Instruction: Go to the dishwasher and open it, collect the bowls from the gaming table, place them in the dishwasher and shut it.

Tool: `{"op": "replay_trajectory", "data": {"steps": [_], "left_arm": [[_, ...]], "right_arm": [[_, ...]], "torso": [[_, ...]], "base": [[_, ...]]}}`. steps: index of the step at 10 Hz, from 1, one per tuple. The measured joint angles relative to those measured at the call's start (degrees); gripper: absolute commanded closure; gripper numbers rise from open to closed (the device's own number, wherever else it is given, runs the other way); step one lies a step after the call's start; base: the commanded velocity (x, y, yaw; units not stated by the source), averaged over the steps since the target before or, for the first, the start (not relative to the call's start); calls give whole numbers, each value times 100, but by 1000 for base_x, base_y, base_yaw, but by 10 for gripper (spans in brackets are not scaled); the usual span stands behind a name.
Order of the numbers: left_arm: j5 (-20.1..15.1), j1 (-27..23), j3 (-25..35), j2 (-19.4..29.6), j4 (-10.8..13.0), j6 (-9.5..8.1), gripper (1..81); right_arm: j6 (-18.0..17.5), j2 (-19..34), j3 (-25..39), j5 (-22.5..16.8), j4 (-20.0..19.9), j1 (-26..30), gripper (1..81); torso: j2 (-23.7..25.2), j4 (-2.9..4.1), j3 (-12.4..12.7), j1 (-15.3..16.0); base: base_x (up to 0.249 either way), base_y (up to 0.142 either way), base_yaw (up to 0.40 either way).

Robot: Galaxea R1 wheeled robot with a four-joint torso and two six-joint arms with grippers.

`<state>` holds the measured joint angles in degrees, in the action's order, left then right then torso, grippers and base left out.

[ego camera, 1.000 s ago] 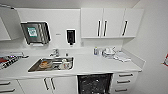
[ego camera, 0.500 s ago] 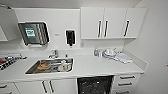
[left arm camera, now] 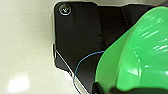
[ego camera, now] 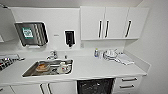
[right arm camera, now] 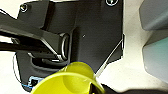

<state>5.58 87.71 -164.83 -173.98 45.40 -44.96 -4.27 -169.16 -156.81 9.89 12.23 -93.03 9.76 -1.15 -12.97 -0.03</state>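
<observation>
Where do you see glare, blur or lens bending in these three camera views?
Head view: soft all over, wide-angle bending curves the countertop edge and leans the wall cabinets. Left wrist view: bright streaks of glare on the green bowl, a pale light patch on the floor. Right wrist view: the yellow-green bowl is blurred from closeness.

two bowls (left arm camera: pixel 135 55) (right arm camera: pixel 72 80), one dishwasher (ego camera: pixel 95 86)
</observation>
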Motion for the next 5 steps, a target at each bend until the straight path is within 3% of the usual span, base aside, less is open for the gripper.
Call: {"op": "replay_trajectory", "data": {"steps": [5], "left_arm": [[-2,-1,0,0,0,1,811]], "right_arm": [[2,2,0,-5,0,-13,811]], "torso": [[0,0,0,0]], "base": [[67,0,0]]}}
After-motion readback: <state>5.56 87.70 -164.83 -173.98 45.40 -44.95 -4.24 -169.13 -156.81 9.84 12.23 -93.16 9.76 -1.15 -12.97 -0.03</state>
